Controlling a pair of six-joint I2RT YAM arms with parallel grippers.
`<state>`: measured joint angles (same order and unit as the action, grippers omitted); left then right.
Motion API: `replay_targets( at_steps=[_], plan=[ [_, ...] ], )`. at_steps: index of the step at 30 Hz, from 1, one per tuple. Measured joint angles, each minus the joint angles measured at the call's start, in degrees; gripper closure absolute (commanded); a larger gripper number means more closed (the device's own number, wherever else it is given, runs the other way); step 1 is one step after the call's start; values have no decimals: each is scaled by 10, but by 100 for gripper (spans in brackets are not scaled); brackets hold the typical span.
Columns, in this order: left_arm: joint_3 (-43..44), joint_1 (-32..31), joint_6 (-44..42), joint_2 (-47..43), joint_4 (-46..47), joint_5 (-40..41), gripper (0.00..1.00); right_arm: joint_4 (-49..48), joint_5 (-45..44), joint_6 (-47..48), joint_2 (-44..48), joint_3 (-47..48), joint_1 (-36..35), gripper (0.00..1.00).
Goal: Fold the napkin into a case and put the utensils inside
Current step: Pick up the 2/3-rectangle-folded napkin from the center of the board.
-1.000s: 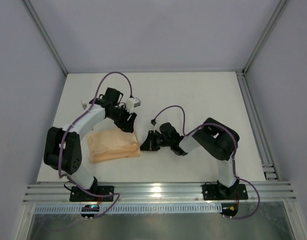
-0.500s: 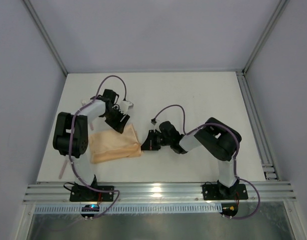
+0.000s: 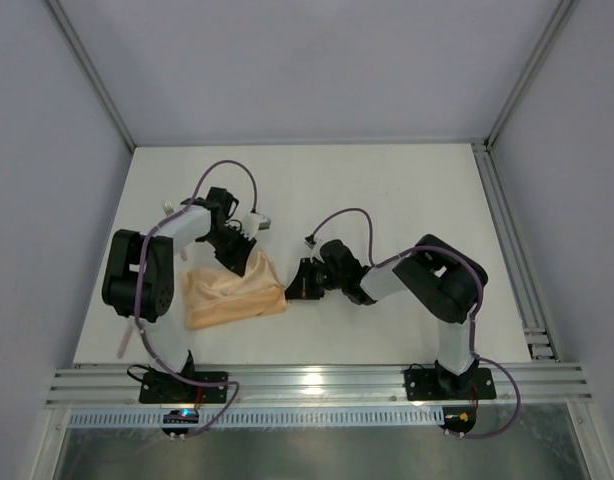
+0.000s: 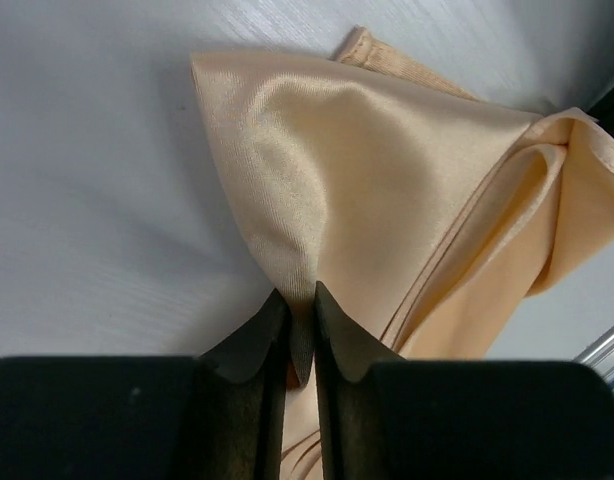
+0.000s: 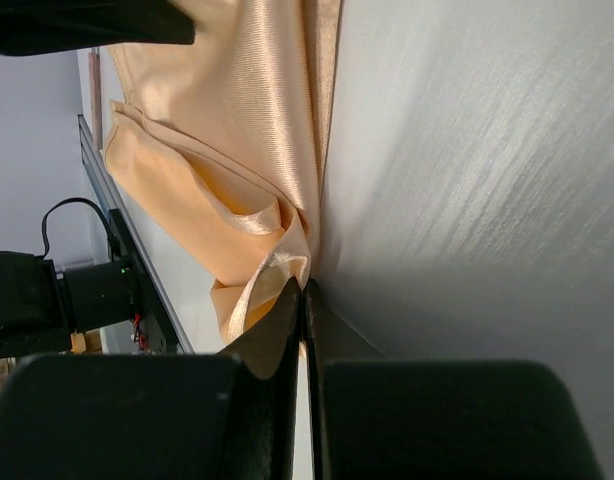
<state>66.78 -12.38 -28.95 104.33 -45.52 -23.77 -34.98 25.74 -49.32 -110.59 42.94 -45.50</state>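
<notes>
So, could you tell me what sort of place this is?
Probably a robotics lab cell: a white table boxed in by plain grey walls, aluminium rail along its near edge, two robot arms bolted there.

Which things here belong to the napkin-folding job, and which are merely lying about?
Job: napkin, pinched by left gripper and right gripper; pale pink stick by the left base, probably a utensil.
Not part of it: table, purple cables, metal rail.

No writing, label, brand mark, number or sign is legible on anything seen from above or from either wrist camera.
</notes>
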Motion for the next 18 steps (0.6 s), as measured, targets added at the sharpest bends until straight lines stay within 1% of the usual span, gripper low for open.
replay_targets(
  at_steps=[1,5,10,18],
  plan=[
    [-5,-2,0,-10,-2,-1,87,5,0,0,2,1,1,97],
    [-16,-18,-1,-64,-2,9,88,23,2,0,5,6,3,97],
    [-31,-63,-3,-129,5,38,85,43,2,0,8,12,3,97],
    [-63,-130,2,-160,-7,91,81,51,4,-7,10,13,6,97]
  ],
)
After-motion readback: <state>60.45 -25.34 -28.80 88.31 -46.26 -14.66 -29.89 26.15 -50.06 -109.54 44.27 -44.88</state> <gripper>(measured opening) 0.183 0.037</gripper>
